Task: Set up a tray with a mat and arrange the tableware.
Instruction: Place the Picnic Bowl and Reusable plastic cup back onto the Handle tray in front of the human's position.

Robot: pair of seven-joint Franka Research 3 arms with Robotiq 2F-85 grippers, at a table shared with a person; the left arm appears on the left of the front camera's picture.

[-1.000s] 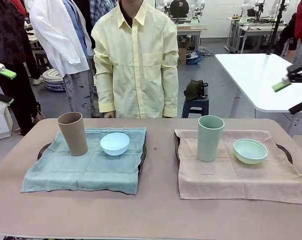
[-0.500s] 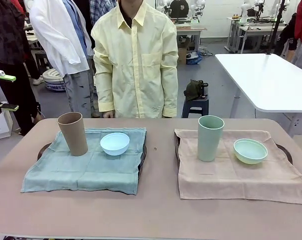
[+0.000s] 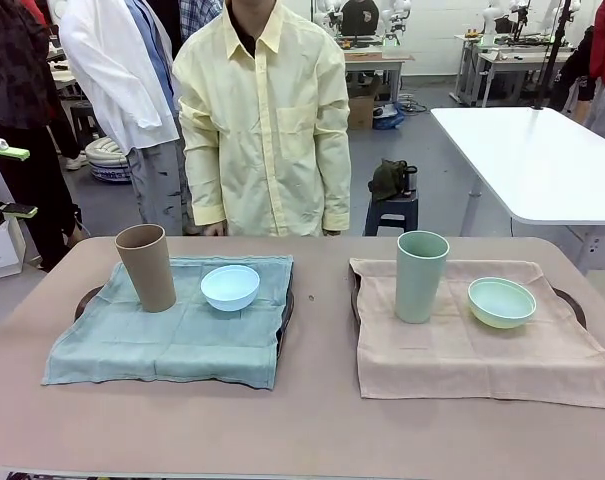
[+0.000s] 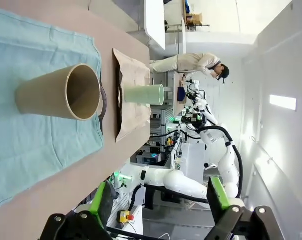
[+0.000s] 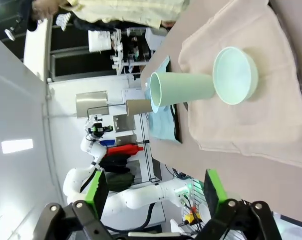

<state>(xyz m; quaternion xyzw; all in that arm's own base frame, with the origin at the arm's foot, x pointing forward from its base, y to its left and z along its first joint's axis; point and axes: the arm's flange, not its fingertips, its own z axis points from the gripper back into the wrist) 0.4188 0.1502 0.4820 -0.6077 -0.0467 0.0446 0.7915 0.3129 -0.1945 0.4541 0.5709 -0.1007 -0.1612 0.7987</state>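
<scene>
Brown worktop (image 3: pixel 312 430) seen lower frame, two cloth-covered trays set on it.
Teal fabric mat (image 3: pixel 172 345) at left: tan-brown tall tumbler (image 3: pixel 147 267) upright, pale blue round bowl (image 3: pixel 230 287) just beside.
Beige fabric mat (image 3: pixel 462 345) at right: pale green tall tumbler (image 3: pixel 421 276) upright, pale green round bowl (image 3: pixel 501 302) near.
Left pincer (image 4: pixel 158 207) fully spread, nothing held; tan tumbler nearer it.
Right pincer (image 5: pixel 153 192) fully spread, nothing held; green pieces nearer.

Two dark trays (image 3: pixel 86 298) lie almost wholly hidden under a teal cloth mat (image 3: pixel 172 335) and a beige cloth mat (image 3: pixel 472 335), only rim slivers showing. The beige mat's right corner runs off the front view's edge. In the left wrist view, the tan-brown tumbler (image 4: pixel 61 92) hides the pale blue bowl.
</scene>
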